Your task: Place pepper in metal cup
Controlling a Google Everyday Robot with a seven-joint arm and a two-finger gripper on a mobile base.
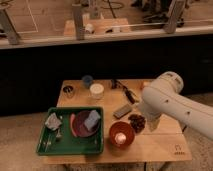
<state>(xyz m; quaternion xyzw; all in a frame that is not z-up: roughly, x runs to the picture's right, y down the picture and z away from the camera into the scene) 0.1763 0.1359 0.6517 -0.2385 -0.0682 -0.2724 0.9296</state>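
- my pincer point(151, 124): released, nothing in it, hanging over the right side of the counter point(162, 150), just beside a dark cluster point(136, 121)
- pepper point(72, 125): in the green tray point(75, 149) at the counter's front-left corner, lying along the left edge of the maroon plate point(81, 132)
- metal cup point(68, 90): upright at the back-left corner, well apart from my pincer
- blue cup point(87, 80) and white cup point(96, 90): along the back edge

Looks like a robot test lab inside a hall: pale wooden bench point(165, 147) on bare floor, dark barrier wall point(45, 65) and grey railing posts point(77, 22) behind the bench, white robot arm point(175, 102) over the bench's right side, gripper fingers point(152, 125) low above the bench.
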